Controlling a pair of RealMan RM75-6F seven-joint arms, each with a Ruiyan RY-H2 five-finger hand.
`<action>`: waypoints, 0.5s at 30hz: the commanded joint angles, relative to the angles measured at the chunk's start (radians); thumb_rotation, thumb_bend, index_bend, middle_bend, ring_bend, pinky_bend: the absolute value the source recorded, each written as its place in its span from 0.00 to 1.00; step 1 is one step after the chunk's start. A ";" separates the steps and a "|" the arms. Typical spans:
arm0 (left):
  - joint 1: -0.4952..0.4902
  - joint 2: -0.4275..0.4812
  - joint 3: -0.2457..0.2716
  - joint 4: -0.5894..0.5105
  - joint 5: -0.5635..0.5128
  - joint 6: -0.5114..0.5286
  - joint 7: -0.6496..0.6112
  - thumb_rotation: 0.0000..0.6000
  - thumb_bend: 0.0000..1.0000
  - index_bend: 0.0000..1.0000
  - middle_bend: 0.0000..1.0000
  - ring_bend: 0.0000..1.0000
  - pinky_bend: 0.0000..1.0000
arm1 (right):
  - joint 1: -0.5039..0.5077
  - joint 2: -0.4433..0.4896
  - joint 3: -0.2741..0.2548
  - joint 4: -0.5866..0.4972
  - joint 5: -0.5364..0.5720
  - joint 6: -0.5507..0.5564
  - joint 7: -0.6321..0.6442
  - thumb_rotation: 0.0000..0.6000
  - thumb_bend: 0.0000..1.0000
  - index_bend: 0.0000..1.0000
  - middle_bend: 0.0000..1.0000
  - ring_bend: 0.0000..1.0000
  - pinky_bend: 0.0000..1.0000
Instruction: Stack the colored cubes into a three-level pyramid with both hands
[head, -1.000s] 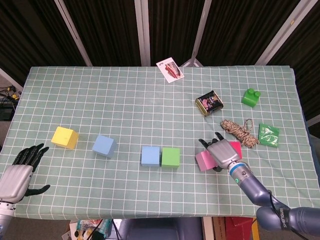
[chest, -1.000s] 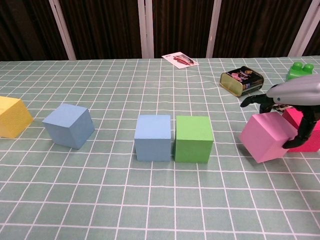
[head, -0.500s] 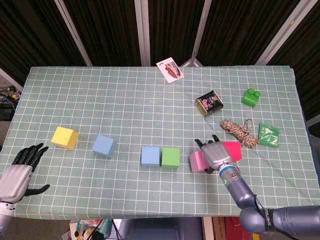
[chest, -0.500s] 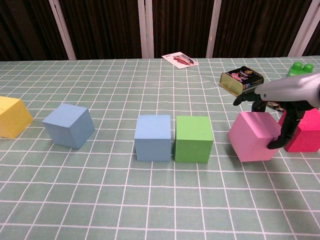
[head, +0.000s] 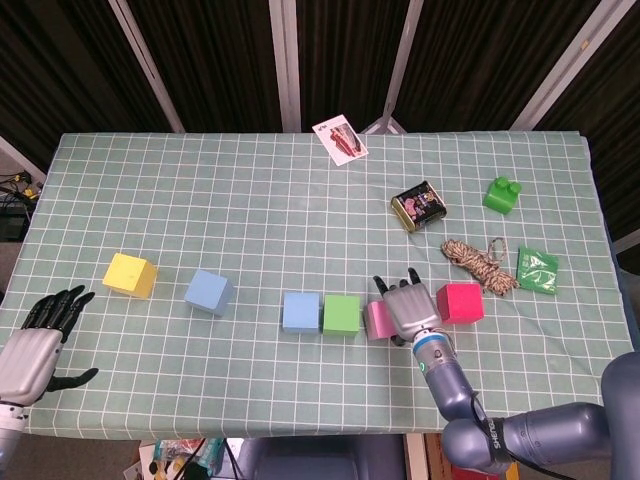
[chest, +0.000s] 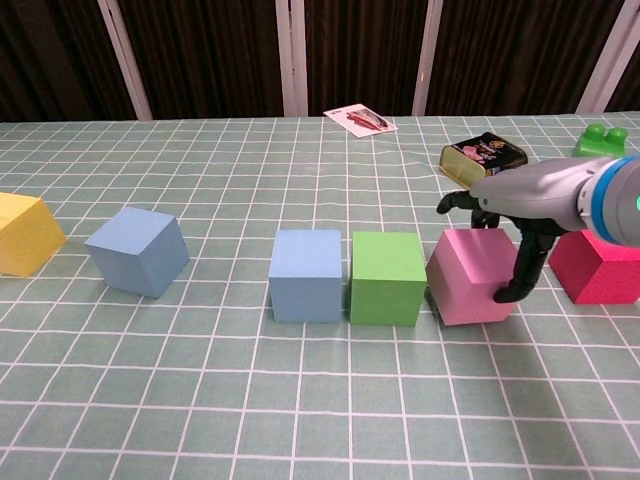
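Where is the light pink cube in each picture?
Head view: the light pink cube sits low and right of centre, half hidden under the right hand.
Chest view: the light pink cube is right of centre, held by that hand.
Shared landmark: the green cube just left of it.

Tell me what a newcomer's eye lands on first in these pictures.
First the right hand gripping the pink cube, set close beside the green cube in a row with a blue cube near the table's front middle. Next the bright red cube just to the right, and the yellow cube far left near the open left hand.
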 joint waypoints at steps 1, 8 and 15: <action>0.000 0.001 0.000 0.000 -0.002 -0.002 -0.002 1.00 0.09 0.00 0.00 0.00 0.00 | 0.008 -0.029 0.012 0.021 0.025 0.029 -0.024 1.00 0.25 0.00 0.52 0.24 0.00; -0.004 0.002 0.001 0.002 -0.008 -0.012 -0.004 1.00 0.09 0.00 0.00 0.00 0.00 | 0.024 -0.079 0.031 0.039 0.078 0.081 -0.082 1.00 0.25 0.00 0.52 0.23 0.00; -0.006 0.001 0.001 0.002 -0.014 -0.018 -0.003 1.00 0.09 0.00 0.00 0.00 0.00 | 0.038 -0.119 0.057 0.052 0.122 0.105 -0.133 1.00 0.25 0.00 0.52 0.23 0.00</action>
